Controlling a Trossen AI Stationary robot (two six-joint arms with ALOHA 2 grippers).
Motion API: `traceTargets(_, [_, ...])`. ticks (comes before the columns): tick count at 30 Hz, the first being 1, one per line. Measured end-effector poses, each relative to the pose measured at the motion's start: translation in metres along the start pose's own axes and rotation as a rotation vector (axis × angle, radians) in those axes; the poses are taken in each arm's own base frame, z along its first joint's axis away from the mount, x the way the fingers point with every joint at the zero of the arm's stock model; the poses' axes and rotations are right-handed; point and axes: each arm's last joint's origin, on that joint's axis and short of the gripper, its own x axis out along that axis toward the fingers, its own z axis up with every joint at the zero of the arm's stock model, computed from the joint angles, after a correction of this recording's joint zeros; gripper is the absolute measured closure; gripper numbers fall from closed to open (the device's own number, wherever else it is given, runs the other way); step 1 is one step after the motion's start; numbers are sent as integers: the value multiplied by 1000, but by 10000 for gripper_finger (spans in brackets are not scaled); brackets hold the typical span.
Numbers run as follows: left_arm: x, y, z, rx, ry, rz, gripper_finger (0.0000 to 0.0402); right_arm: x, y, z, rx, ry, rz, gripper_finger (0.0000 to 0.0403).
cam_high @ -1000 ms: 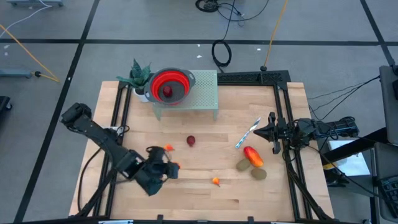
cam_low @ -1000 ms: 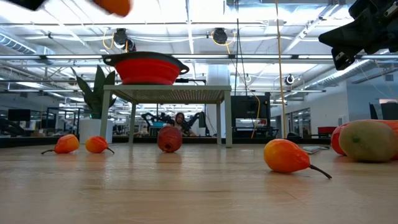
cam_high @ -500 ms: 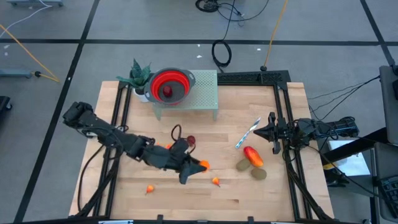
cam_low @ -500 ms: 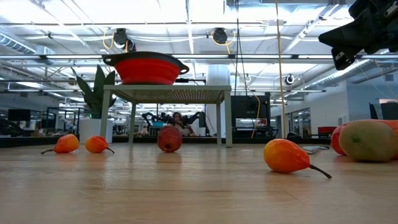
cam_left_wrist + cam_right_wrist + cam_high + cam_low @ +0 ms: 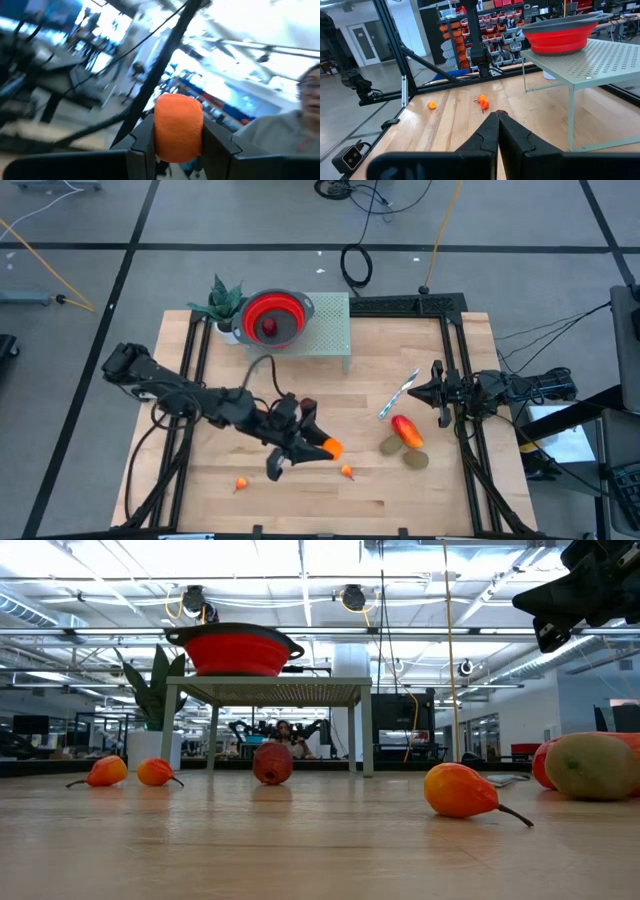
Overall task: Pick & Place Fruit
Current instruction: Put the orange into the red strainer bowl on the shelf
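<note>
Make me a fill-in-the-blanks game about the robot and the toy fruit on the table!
1. The left gripper is shut on a small ____ toy fruit.
2. The round red bowl with a grey rim sits on the pale green perforated ____.
3. Inside that bowl lies one dark ____ round fruit.
4. The right gripper, waiting at the table's right side near the slim blue-and-white stick, is ____.

Missing words: orange; stand; red; shut

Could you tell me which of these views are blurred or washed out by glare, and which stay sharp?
Left wrist view: background streaked with blur, only the orange fruit fairly crisp. Low view: ceiling lights glare white, near tabletop soft. High view: evenly lit, sharp. Right wrist view: clear, red bowl well defined.
</note>
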Motion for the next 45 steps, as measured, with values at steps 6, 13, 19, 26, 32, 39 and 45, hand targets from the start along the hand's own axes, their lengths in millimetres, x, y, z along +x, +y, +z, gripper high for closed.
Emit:
traceTargets(6, [-1, -4, 10, 86, -43, -171, 293, 0, 0, 0, 0, 0, 0, 403])
traceTargets(13, [-4, -10, 20, 203, -105, -353, 293, 0, 0, 0, 0, 1, -1, 403])
traceTargets(19, [-5, -12, 21, 230, -114, -397, 293, 0, 0, 0, -1, 3, -1, 403])
traceTargets(26, [-5, -13, 22, 234, -126, -393, 293, 0, 0, 0, -1, 3, -1, 403])
traceTargets(32, [-7, -14, 32, 224, -275, -316, 293, 0, 0, -2, -4, 17, -4, 403])
traceTargets(39, [-14, -19, 46, 267, -476, -275, 293, 0, -1, -3, -7, 28, -7, 403])
traceTargets(45, [-18, -19, 53, 291, -594, -172, 293, 0, -1, -3, -7, 29, -7, 403])
